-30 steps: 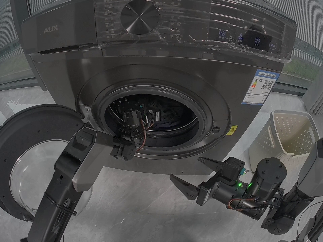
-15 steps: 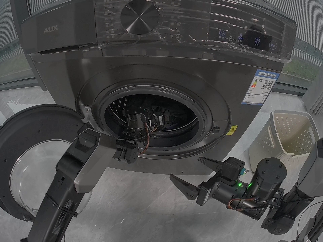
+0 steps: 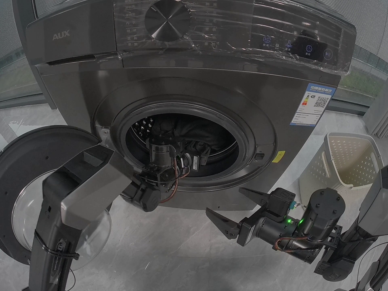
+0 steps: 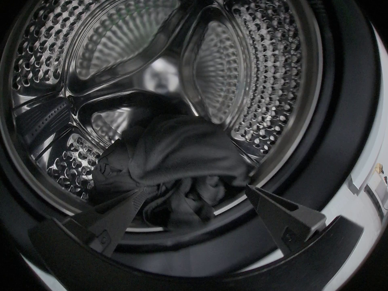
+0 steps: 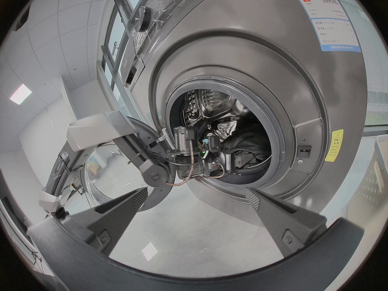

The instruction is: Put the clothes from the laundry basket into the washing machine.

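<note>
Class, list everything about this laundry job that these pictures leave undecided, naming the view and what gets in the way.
1. Laundry basket: head view, its floor lies behind its own near side, so leftover clothes cannot be ruled out.
2. Dark clothes in the drum: left wrist view, folds merge in shadow; garment count unclear.
3. Left claw: left wrist view, open before the clothes; whether its tips touch cloth cannot be told.

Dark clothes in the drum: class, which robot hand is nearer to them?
Left. The left hand is open at the drum mouth, just before the dark clothes; the right hand hangs outside, low before the washing machine.
</note>
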